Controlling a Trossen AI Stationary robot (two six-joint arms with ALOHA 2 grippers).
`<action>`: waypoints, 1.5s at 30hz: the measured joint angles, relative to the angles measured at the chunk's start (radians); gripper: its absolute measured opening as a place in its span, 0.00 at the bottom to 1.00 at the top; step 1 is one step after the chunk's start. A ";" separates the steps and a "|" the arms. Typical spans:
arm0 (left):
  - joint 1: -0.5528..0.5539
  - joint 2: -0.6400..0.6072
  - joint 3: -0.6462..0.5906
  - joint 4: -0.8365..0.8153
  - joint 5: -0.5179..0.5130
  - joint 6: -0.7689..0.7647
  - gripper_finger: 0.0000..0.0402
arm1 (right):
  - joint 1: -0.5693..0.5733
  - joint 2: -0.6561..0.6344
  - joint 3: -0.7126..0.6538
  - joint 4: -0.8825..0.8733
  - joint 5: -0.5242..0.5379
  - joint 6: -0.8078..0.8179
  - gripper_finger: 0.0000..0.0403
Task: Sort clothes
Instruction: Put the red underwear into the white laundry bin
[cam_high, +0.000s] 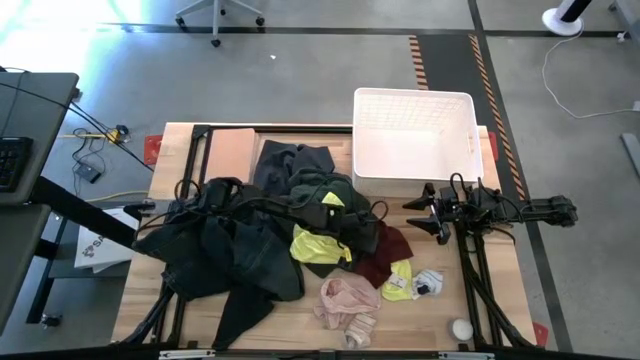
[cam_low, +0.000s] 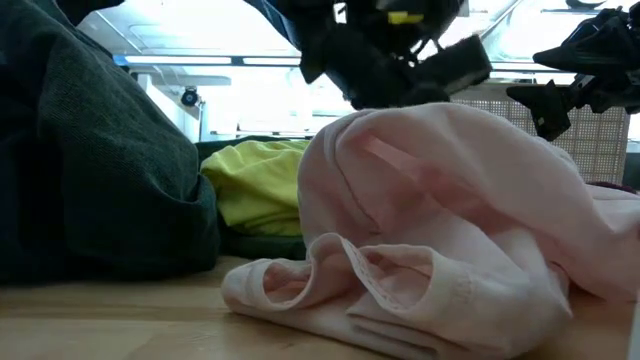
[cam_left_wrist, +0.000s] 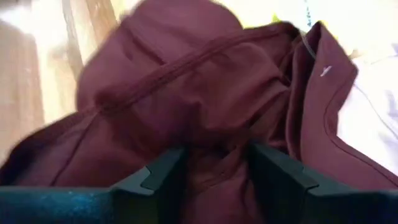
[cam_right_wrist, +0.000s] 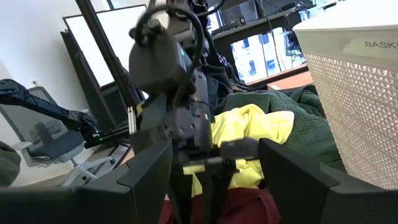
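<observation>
The clothes sit in a big messy pile in the middle of your table (cam_high: 330, 320). The maroon garment (cam_left_wrist: 186, 106) is right under your left gripper (cam_left_wrist: 211, 180), near the right side of the pile. Your left gripper's two dark fingers (cam_left_wrist: 158, 177) stand apart, one on each side of a fold of the maroon cloth, and they are not pinching it. Just beside the maroon one lies the neon yellow garment (cam_high: 318, 245), with a dark green garment (cam_high: 335, 195) behind it, closer to the basket. A black garment (cam_high: 225, 250) spreads over the left side of the pile. The pale pink garment (cam_high: 347, 300) lies at the front of the pile, near the table's front edge, and it fills most of the low view (cam_low: 440, 210). A small white sock (cam_high: 430, 283) lies to the right of the pile, and a round white object sits near the front right corner. The white basket (cam_high: 412, 135) stands at the back right of the table. Your right gripper (cam_high: 425, 212) waits in front of the basket with its fingers wide apart and nothing in them. A flat tan board (cam_high: 232, 155) lies at the back left.
</observation>
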 joint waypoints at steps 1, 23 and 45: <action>0.000 0.003 0.000 -0.001 -0.002 -0.003 0.42 | 0.000 0.000 0.000 0.000 0.000 0.000 0.59; -0.008 -0.232 -0.002 0.003 -0.069 -0.095 0.01 | 0.000 0.000 0.000 0.000 0.000 0.000 0.59; 0.394 -0.462 0.072 0.480 0.059 0.009 0.00 | 0.000 0.000 0.000 0.000 0.000 0.000 0.59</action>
